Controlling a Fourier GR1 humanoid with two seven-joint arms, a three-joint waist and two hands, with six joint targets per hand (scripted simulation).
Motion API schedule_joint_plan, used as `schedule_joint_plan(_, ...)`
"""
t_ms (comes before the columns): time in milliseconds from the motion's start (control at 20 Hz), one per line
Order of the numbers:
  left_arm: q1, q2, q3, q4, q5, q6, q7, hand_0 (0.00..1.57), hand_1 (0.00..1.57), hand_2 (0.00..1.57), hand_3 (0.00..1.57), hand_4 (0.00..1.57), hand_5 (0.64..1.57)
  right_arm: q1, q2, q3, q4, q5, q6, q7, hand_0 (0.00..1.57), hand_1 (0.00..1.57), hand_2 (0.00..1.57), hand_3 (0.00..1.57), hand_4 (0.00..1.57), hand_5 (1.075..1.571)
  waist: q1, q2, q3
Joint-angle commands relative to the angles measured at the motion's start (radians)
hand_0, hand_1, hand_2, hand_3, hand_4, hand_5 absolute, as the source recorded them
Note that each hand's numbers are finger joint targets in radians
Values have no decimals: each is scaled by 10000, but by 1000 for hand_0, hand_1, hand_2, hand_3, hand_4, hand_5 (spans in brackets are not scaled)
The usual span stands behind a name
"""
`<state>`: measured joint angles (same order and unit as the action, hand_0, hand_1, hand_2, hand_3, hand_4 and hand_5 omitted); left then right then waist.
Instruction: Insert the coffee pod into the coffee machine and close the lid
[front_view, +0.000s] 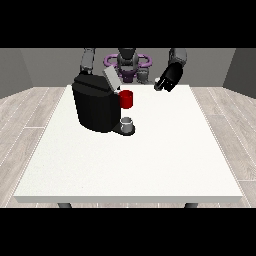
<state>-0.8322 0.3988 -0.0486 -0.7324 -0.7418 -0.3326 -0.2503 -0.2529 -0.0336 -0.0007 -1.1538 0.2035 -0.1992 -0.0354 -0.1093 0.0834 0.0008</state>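
Note:
The black coffee machine (95, 106) stands on the white table (150, 160), left of the middle. Its grey lid (111, 78) is tilted up and open. A red pod holder (126, 99) sticks out of its front, and a small grey cup (128, 124) sits on the base below. The hand at the view's right (169, 77) hovers over the table's far edge, right of the machine and apart from it. A small pale coffee pod (158, 86) shows at its curled fingertips. The arm at the view's left (87, 61) drops behind the machine, which hides its hand.
The robot's torso (127, 62) stands behind the table's far edge. Wooden floor surrounds the table. The table's near and right parts show only white surface.

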Motion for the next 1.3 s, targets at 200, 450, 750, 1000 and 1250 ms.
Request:
schedule_joint_plan(200, -636, -792, 36, -377, -301, 156, 897, 1331, 1331, 1351, 1323, 592, 1571, -641, 216, 103, -175, 80, -103, 428, 0, 0, 0, 0, 0, 1571, -364, 46, -7)
schedule_joint_plan(450, -2622, -1018, 924, -268, 578, -1287, 2523, 956, 956, 1160, 1358, 517, 1571, -972, 210, 31, -24, -328, 331, 52, 0, 0, 0, 0, 0, 1571, -736, 9, 3)
schedule_joint_plan(750, -2780, -88, 1482, 150, 483, -810, 2224, 1256, 1256, 1287, 1265, 488, 1571, -659, 91, 472, -1193, -53, 458, 259, 0, 0, 0, 0, 0, 1571, -1665, 401, -8)
schedule_joint_plan(1000, -3383, 568, 1599, 304, 360, -1032, 2003, 1225, 1225, 1279, 1251, 482, 1571, -1097, -218, 45, -1440, -304, 559, 178, 0, 0, 0, 0, 0, 1571, -1856, 1124, -6)
schedule_joint_plan(1250, -3401, 259, 1682, 460, 421, -812, 1956, 1265, 1265, 1303, 1256, 465, 1571, -1290, -202, -139, -1684, -458, 511, 463, 0, 0, 0, 0, 263, 1571, -1928, 1263, -6)
